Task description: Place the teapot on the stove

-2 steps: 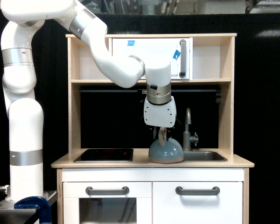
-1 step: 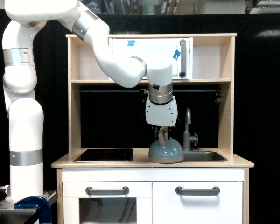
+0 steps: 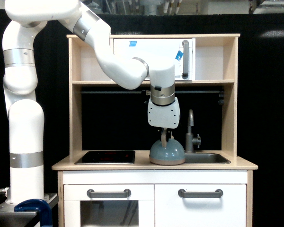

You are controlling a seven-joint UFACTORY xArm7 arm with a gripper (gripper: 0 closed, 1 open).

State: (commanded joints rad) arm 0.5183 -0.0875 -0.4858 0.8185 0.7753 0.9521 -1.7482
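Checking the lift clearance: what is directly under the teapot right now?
The teapot sits by the sink, with pale wooden countertop under its base. Whether it has lifted clear cannot be told. The gripper covers its handle top.

A pale wood play kitchen (image 3: 154, 166) is standing in the middle of the frame against a black curtain (image 3: 265, 94) that is filling the background. A white cabinet door (image 3: 154, 59) is sitting on its upper shelf, and two white drawers with grey handles (image 3: 200, 193) are showing along the bottom. A blue clamp (image 3: 35, 208) is showing at the lower left.
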